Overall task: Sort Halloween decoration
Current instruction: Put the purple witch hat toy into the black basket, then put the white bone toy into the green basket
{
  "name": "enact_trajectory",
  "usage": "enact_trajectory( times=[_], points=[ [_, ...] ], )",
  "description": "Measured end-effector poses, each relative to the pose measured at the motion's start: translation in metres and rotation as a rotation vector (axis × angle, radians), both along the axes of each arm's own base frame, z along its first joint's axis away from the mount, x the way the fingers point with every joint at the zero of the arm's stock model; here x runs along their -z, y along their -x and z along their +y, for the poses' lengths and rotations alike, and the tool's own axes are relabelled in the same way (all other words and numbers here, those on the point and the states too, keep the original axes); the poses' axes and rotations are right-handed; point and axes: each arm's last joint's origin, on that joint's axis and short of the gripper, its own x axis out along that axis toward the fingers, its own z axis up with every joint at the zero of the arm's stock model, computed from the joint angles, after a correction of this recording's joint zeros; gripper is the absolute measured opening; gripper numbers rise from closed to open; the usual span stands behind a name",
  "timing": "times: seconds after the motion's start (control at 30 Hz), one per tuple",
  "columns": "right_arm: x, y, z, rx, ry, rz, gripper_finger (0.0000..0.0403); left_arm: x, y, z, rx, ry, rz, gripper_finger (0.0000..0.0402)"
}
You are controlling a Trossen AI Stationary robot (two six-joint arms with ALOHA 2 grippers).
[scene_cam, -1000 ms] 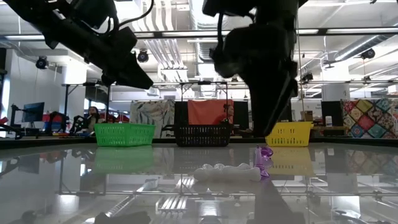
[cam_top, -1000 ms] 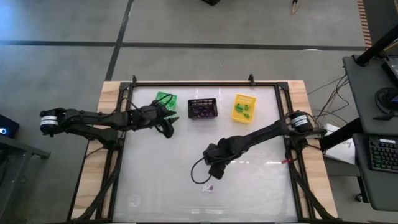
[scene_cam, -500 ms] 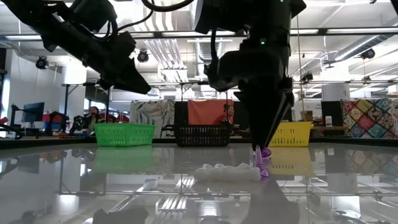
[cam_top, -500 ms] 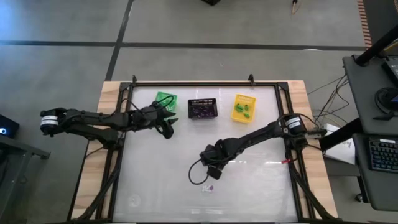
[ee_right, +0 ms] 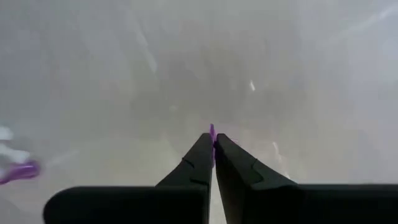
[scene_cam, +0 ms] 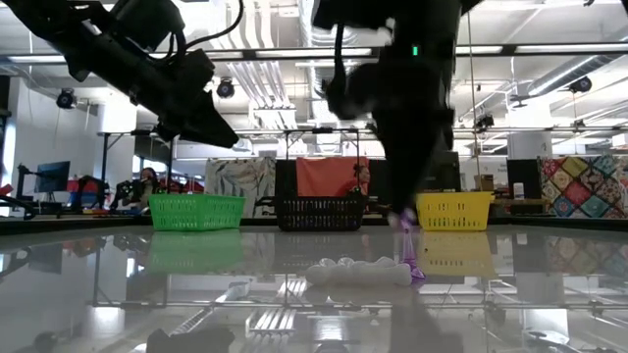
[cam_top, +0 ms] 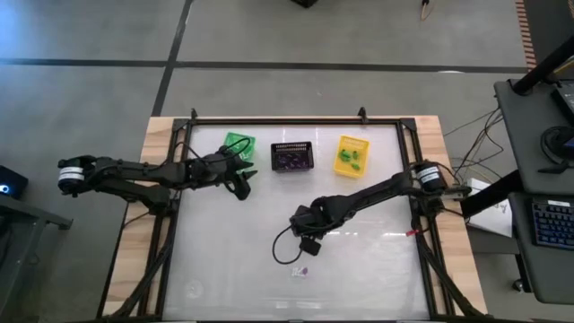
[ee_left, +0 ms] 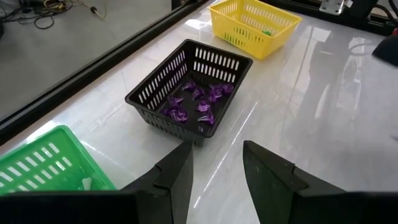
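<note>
Pinching a purple trinket just above the counter, the right tool sits mid-counter, with the black basket lying beyond it toward the far edge, nearer the half-spread left tool.

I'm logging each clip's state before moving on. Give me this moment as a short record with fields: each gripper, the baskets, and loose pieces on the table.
right gripper: shut on a purple trinket, just above mid-table
left gripper: open, empty, raised near the green basket
black basket: purple pieces inside
yellow basket: green pieces inside
loose on table: white trinket and a second purple piece
</note>
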Motion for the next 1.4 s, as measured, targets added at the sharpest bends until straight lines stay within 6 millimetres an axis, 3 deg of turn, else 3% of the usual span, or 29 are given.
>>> enact_trajectory(
  times=[0.3,0.43,0.57,0.67,0.8,0.97,1.13,1.4],
  points=[
    [-0.065,0.005,-0.026,-0.016,0.172,-0.276,0.0009,-0.004,-0.003,-0.007,0.022,0.014,-0.057,0.0123],
    [-0.087,0.001,-0.055,-0.006,0.276,-0.396,0.0008,-0.008,-0.007,-0.014,0.058,0.009,-0.107,0.0123],
    [-0.095,-0.005,-0.098,0.04,0.346,-0.451,0.0008,-0.011,-0.008,-0.022,0.093,0.014,-0.135,0.0123],
    [-0.09,-0.009,-0.132,0.1,0.382,-0.456,0.0008,-0.011,-0.008,-0.027,0.112,0.026,-0.144,0.0123],
    [-0.068,-0.013,-0.173,0.169,0.365,-0.407,0.0008,-0.012,-0.008,-0.033,0.135,0.031,-0.148,0.0123],
    [-0.038,-0.016,-0.206,0.217,0.344,-0.346,0.0009,-0.013,-0.008,-0.039,0.162,0.037,-0.151,0.0123],
    [-0.023,-0.018,-0.215,0.232,0.332,-0.311,0.0031,-0.012,-0.008,-0.046,0.193,0.04,-0.149,0.0123],
    [-0.03,-0.017,-0.214,0.232,0.335,-0.331,0.0111,-0.012,-0.008,-0.055,0.234,0.043,-0.152,0.0123]
  ],
)
